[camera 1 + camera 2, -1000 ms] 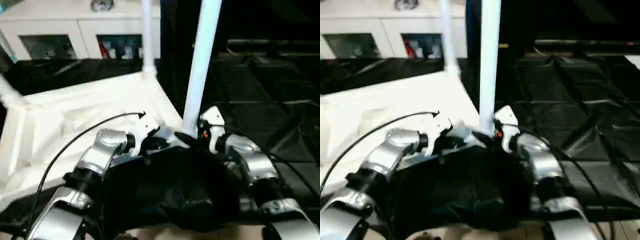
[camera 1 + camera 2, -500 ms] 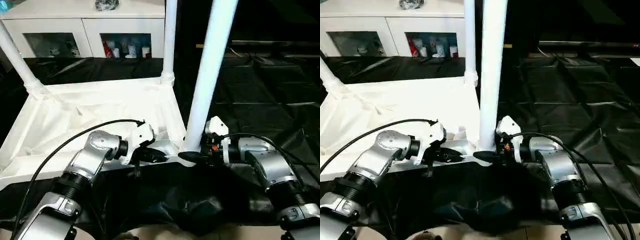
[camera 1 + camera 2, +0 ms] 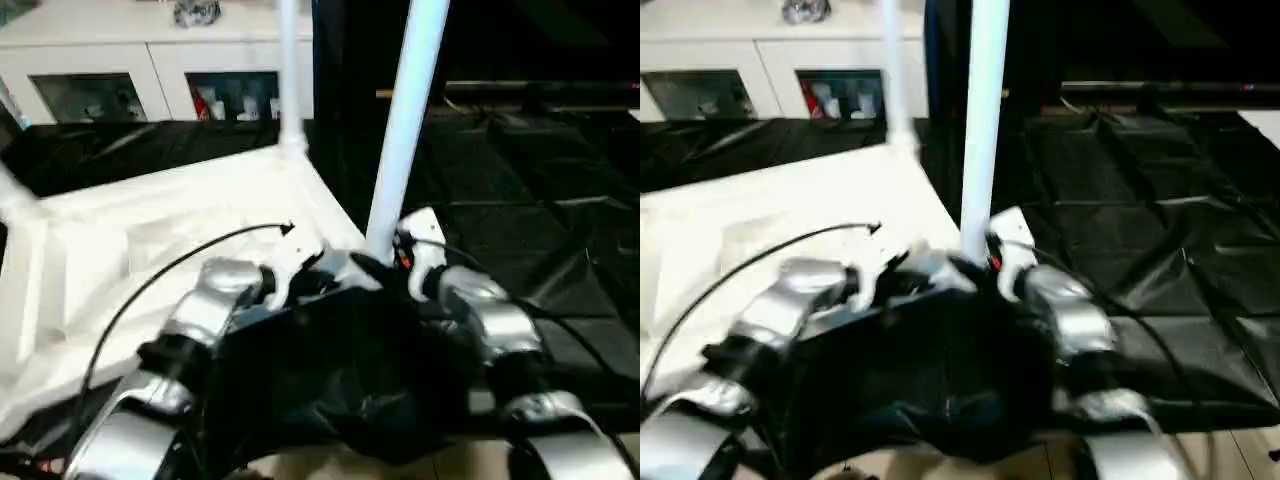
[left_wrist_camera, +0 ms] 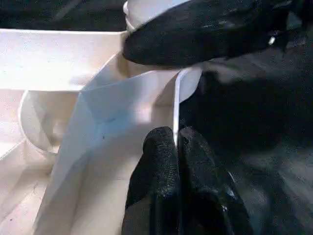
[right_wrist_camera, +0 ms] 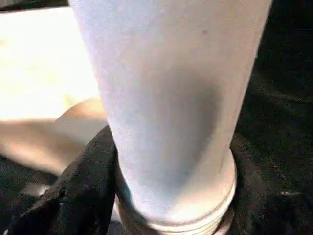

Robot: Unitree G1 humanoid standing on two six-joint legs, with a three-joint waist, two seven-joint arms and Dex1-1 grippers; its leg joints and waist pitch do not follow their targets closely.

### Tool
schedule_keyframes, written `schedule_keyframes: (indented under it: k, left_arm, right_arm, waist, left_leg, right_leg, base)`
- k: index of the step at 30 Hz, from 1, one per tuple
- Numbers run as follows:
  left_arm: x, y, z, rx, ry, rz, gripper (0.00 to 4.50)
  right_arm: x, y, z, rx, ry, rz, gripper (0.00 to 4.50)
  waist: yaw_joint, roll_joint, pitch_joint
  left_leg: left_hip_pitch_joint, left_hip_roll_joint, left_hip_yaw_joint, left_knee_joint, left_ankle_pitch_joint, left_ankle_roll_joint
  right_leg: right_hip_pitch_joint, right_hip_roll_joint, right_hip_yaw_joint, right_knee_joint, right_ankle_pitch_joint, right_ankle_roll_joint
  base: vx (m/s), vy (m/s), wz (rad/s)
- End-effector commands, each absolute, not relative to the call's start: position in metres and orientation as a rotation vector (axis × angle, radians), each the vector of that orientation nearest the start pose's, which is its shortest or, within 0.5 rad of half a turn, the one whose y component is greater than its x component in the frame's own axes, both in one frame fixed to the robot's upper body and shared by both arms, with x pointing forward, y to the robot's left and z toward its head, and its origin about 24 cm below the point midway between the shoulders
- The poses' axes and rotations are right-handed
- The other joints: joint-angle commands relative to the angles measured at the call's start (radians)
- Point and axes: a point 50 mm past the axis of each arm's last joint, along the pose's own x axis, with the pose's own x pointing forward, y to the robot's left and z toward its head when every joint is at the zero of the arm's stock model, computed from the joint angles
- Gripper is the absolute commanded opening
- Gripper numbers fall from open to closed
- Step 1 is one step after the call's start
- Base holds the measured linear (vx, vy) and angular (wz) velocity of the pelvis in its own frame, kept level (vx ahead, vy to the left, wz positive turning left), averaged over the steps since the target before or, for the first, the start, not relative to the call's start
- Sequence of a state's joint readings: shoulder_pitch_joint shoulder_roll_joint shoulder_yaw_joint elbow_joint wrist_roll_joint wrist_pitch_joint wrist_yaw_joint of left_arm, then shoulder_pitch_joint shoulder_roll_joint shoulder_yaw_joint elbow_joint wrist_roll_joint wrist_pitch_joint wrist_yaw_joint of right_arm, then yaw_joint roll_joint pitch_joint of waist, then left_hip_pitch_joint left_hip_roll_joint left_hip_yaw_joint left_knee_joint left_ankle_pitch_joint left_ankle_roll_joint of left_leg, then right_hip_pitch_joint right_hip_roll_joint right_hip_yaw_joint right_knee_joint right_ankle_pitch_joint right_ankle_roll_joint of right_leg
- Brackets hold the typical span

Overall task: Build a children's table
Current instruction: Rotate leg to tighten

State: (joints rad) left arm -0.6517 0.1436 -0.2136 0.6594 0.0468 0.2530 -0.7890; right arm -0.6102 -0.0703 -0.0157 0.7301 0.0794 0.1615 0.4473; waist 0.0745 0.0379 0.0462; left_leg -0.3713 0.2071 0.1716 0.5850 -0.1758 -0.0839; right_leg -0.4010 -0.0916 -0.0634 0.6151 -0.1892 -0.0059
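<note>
White plastic rectangular table top [image 3: 150,250], underside up on black sheeting [image 3: 520,210]: left gripper [image 4: 176,147] pinches its rim, right gripper [image 3: 385,268] clasps upright white tube leg [image 3: 405,130] at near corner socket; next, seating it fully.

No legible text, labels, brand marks or numbers appear on any surface. Items behind the cabinet [image 3: 150,85] glass are too blurred to read.

The near leg [image 3: 405,130] runs off the top edge (its upper end unseen), its base hidden behind the end effectors.
</note>
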Motion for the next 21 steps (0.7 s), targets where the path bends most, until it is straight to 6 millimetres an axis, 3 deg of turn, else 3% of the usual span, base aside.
schedule_keyframes:
  k: [1, 3, 5, 9, 16, 20, 21]
  left_arm:
    - [0.345, 0.057, 0.071, 0.212, 0.281, -0.989, 0.00]
    - [0.343, 0.054, 0.071, 0.213, 0.266, -1.014, 0.00]
    - [0.340, 0.054, 0.071, 0.211, 0.258, -1.045, 0.00]
    - [0.335, 0.059, 0.069, 0.224, 0.248, -1.104, 0.00]
    - [0.326, 0.072, 0.067, 0.248, 0.251, -1.210, 0.00]
    - [0.322, 0.079, 0.067, 0.255, 0.258, -1.260, 0.00]
    - [0.319, 0.083, 0.066, 0.259, 0.264, -1.283, 0.00]
  right_arm:
    - [0.337, -0.077, 0.020, 0.059, 0.381, 0.602, 2.73]
    - [0.336, -0.067, 0.026, 0.065, 0.332, 0.672, 3.29]
    - [0.336, -0.064, 0.029, 0.080, 0.316, 0.713, 3.43]
    - [0.334, -0.068, 0.032, 0.068, 0.300, 0.789, 3.88]
    - [0.324, -0.091, 0.041, -0.025, 0.261, 1.042, 3.98]
    - [0.316, -0.103, 0.045, -0.041, 0.275, 1.163, 3.98]
    - [0.313, -0.108, 0.045, -0.053, 0.292, 1.211, 3.98]
  waist:
    - [-0.001, -0.006, -0.066]
    - [0.001, -0.008, -0.069]
    - [0.002, -0.008, -0.069]
    - [0.002, -0.010, -0.067]
    - [0.005, -0.013, -0.064]
    - [0.015, -0.011, -0.064]
    - [0.015, -0.020, -0.064]
  left_leg:
    - [0.006, 0.011, 0.000, -0.068, -0.180, 0.012]
    - [0.004, 0.010, 0.001, -0.064, -0.154, 0.030]
    - [0.002, 0.010, 0.002, -0.062, -0.143, 0.054]
    - [0.003, 0.011, 0.003, -0.063, -0.165, 0.066]
    - [0.004, 0.015, 0.004, -0.064, -0.178, 0.076]
    - [0.007, 0.019, 0.005, -0.063, -0.185, 0.078]
    - [0.006, 0.019, 0.006, -0.064, -0.181, 0.080]
  right_leg:
    - [0.049, -0.044, 0.034, -0.077, -0.177, -0.202]
    - [0.053, -0.043, 0.034, -0.071, -0.114, -0.213]
    - [0.055, -0.042, 0.033, -0.068, -0.070, -0.228]
    - [0.057, -0.045, 0.033, -0.072, -0.102, -0.232]
    - [0.055, -0.044, 0.033, -0.075, -0.136, -0.229]
    - [0.052, -0.044, 0.035, -0.074, -0.152, -0.232]
    - [0.052, -0.044, 0.034, -0.075, -0.151, -0.232]
  base:
    - [0.000, 0.000, 0.00]
    - [0.000, 0.000, 0.00]
    - [0.000, 0.000, 0.00]
    - [0.000, 0.000, 0.00]
    - [0.000, 0.000, 0.00]
    - [0.000, 0.000, 0.00]
    - [0.000, 0.000, 0.00]
